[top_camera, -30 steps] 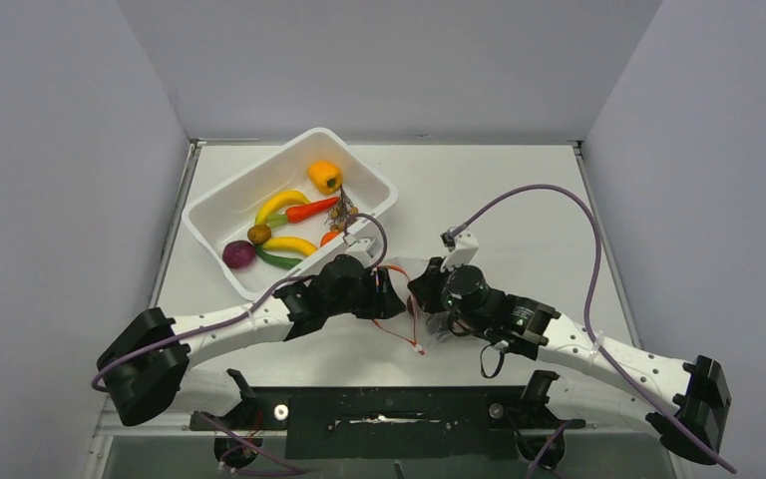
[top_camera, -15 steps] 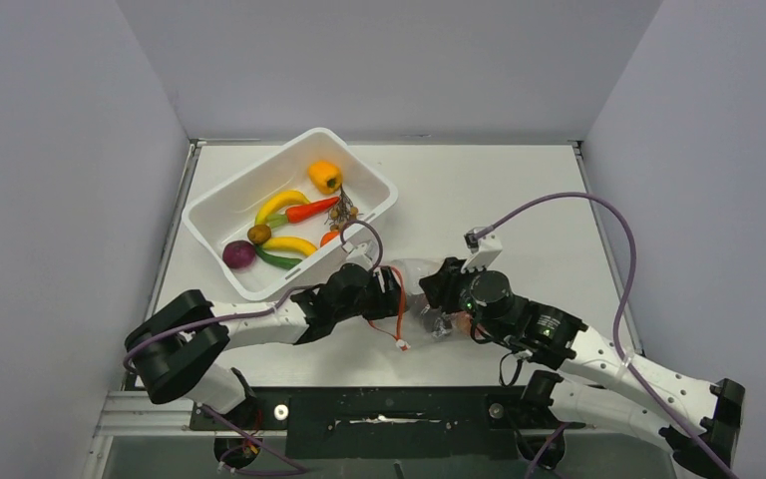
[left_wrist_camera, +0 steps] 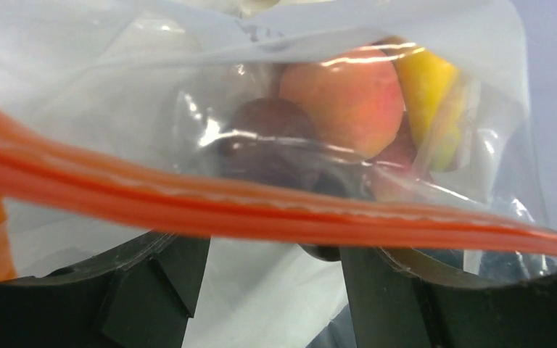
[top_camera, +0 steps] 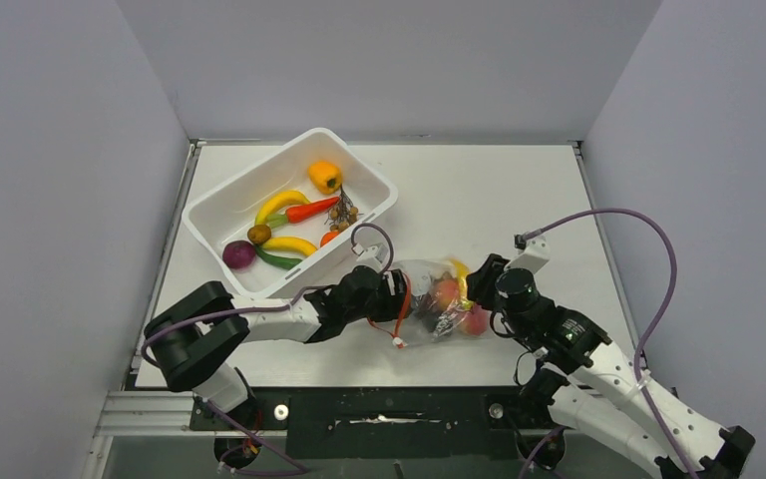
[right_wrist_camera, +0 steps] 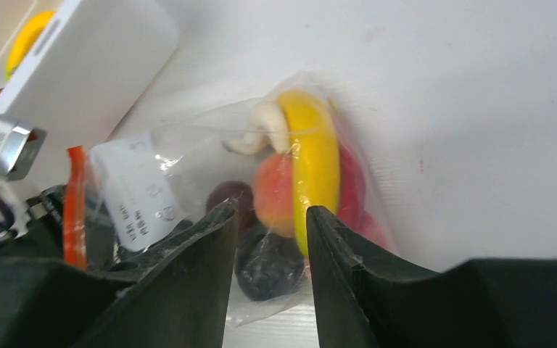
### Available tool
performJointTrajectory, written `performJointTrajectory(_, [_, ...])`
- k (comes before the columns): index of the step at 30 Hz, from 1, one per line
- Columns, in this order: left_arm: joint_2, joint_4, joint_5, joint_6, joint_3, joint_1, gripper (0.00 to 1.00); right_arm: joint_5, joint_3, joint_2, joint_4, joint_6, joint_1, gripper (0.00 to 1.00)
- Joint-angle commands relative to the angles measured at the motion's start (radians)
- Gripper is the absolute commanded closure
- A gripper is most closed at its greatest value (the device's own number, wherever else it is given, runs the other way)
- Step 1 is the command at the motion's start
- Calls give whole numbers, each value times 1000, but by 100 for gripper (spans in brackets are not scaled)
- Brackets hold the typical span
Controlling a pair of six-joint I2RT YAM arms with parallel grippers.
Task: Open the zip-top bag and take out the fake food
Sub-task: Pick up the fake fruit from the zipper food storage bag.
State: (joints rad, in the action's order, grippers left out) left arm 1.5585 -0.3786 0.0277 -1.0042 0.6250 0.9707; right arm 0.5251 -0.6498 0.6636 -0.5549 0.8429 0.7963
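Observation:
The zip-top bag lies on the table between my two grippers, its red-orange zip strip toward the left one. Fake food shows through the plastic: a peach, a dark plum and a yellow banana. My left gripper is open at the zip end, and the strip runs just above its fingers. My right gripper is open at the bag's other end, its fingers apart with the plum showing in the gap.
A white tub stands at the back left holding more toy food, among it a banana, a carrot and a purple plum. Its corner lies close behind the bag. Grey walls enclose the table.
My right gripper has opened and drawn back to the right. The left gripper has opened wider. The bag now lies spread on the table between them.

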Motion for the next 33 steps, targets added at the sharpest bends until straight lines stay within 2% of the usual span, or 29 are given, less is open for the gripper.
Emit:
performJointTrajectory(1, [30, -79, 41, 45, 87, 22, 37, -180, 22, 36, 29, -27, -159, 62])
performJointTrajectory(7, [62, -91, 85, 77, 112, 35, 36, -395, 40, 128, 75, -99, -396, 63])
performJointTrajectory(11, [101, -31, 109, 121, 158, 38, 36, -482, 57, 192, 90, -143, -476, 62])
performJointTrajectory(21, [179, 53, 125, 193, 230, 74, 37, -577, 162, 202, 154, -112, -489, 66])
performJointTrajectory(30, [153, 108, 182, 190, 235, 96, 58, -583, 174, 192, 152, -121, -489, 66])
performJointTrajectory(33, [108, 159, 206, 188, 210, 101, 61, -569, 173, 190, 145, -126, -488, 66])
